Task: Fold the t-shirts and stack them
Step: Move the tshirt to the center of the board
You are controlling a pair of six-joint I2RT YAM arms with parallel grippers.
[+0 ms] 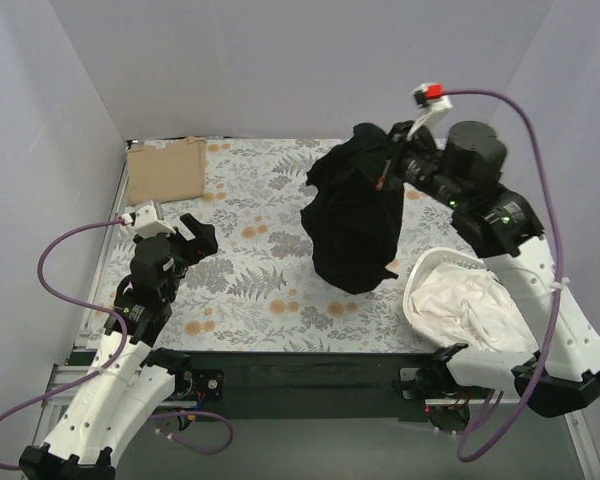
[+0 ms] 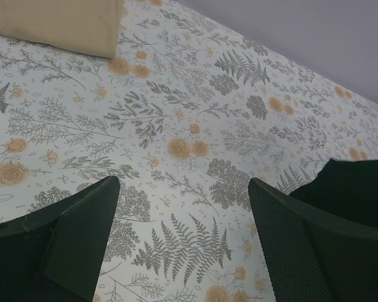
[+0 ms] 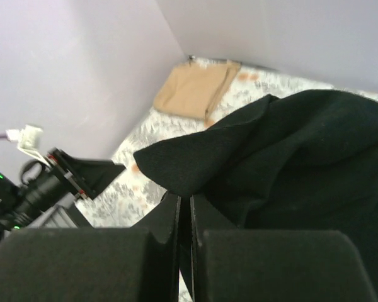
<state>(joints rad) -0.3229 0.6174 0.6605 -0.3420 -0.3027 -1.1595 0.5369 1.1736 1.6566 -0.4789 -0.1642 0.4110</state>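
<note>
While your right end effector (image 3: 184, 211) is pinched tight on a bunched edge of the black shirt (image 1: 352, 225), the shirt is hanging in one big lump over the right-centre of the desk (image 1: 300, 372). Its bottom end looks like it's touching the floral cloth (image 1: 250, 270). Your left end effector (image 2: 183, 214) has its jaws spread wide with nothing in them. It's hovering well above the cloth on the near left, well apart from the black shirt.

The tan shirt (image 1: 166, 168) is sitting folded in the far left corner, so I'd call that one done. That puts you roughly halfway, at the "get the second shirt laid out" step, with no folding of it started yet. There's also a white bundle (image 1: 460, 305) on the near right, just beside the hanging shirt. I can't tell what it is, so I'd leave it alone.

For the next move, I reckon you want the left end effector to come across and grab a second corner or shoulder. Then pull the two apart so the shirt spreads, and lower it flat onto the open middle of the cloth. Pick your grab spot carefully. It's all black on black, and the right wrist view mostly shows folds, so finding a real edge will be fiddly.
</note>
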